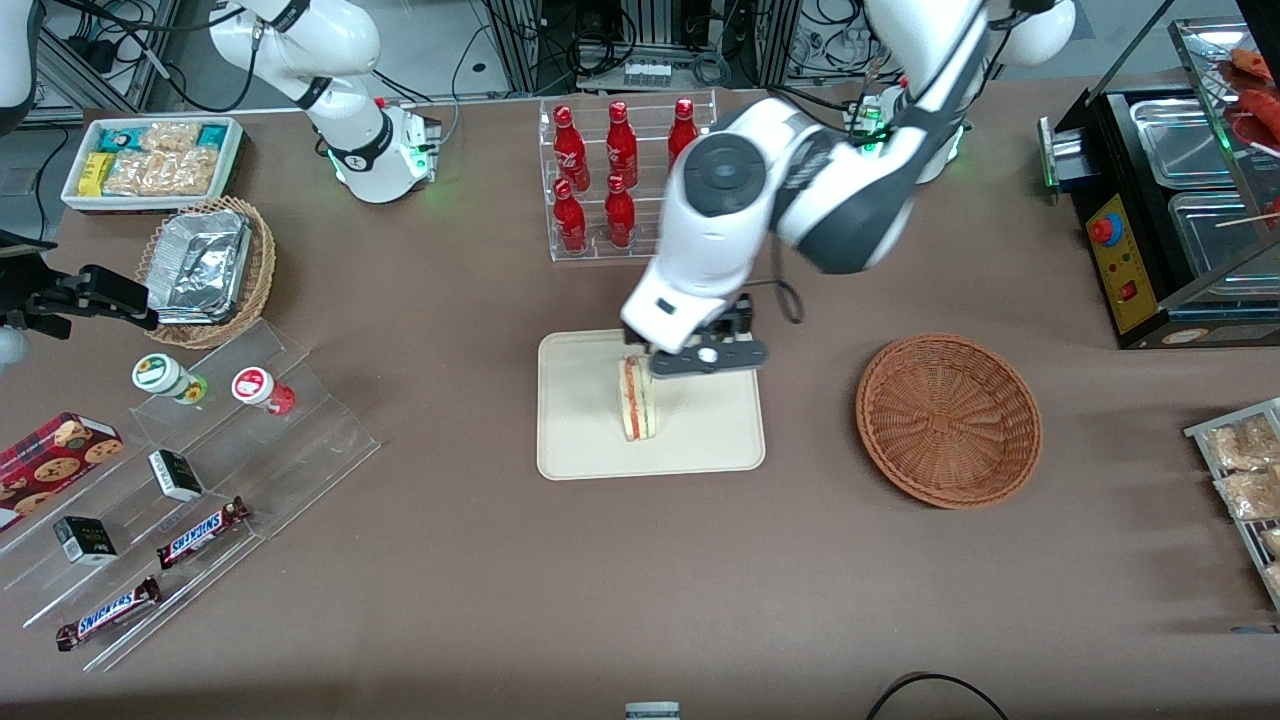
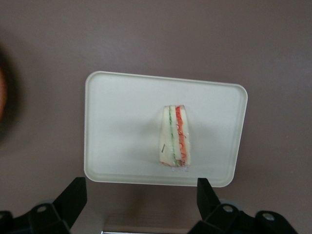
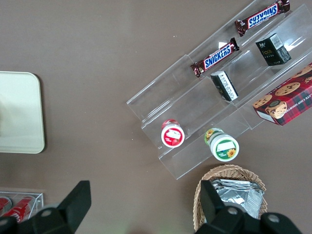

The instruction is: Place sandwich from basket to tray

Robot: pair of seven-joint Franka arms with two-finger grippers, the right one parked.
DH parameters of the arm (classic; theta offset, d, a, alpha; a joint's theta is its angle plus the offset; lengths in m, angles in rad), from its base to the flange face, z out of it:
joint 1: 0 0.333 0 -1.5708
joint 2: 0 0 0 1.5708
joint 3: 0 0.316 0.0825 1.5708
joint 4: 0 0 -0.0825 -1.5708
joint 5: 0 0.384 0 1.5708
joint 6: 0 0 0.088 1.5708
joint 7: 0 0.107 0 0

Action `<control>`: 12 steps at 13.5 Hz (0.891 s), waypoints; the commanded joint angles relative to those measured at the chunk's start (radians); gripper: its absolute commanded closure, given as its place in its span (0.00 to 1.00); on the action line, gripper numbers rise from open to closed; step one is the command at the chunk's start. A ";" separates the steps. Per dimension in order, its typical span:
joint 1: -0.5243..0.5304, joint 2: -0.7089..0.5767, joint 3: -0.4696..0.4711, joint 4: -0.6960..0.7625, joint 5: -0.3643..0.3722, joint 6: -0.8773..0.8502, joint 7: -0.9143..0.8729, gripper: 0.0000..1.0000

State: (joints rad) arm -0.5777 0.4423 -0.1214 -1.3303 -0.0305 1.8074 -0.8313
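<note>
Look at the sandwich [image 1: 638,399]: it sits on the cream tray [image 1: 590,440], near the middle, with its striped filling edge facing up. The gripper [image 1: 700,357] hangs above the tray's edge farther from the front camera, and your jaws are spread wide apart with nothing between them (the sandwich lies free, not touched). From the wrist you see the sandwich [image 2: 174,136] whole on the tray [image 2: 117,122]. From the front, the arm covers part of the tray and the tip of the sandwich. The brown basket [image 1: 948,419] sits on the desk [image 1: 480,560] beside the tray, toward the working arm's end.
</note>
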 commanded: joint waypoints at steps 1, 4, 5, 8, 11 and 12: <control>0.047 -0.051 0.000 -0.030 -0.020 -0.033 0.014 0.00; 0.114 -0.076 0.000 -0.033 -0.019 -0.066 0.061 0.00; 0.145 -0.083 0.000 -0.033 -0.020 -0.101 0.116 0.00; 0.211 -0.094 0.000 -0.035 -0.020 -0.132 0.178 0.00; 0.274 -0.103 0.000 -0.035 -0.020 -0.181 0.254 0.00; 0.294 -0.112 0.000 -0.035 -0.020 -0.206 0.283 0.00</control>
State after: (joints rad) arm -0.3236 0.3741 -0.1151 -1.3340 -0.0342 1.6429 -0.6052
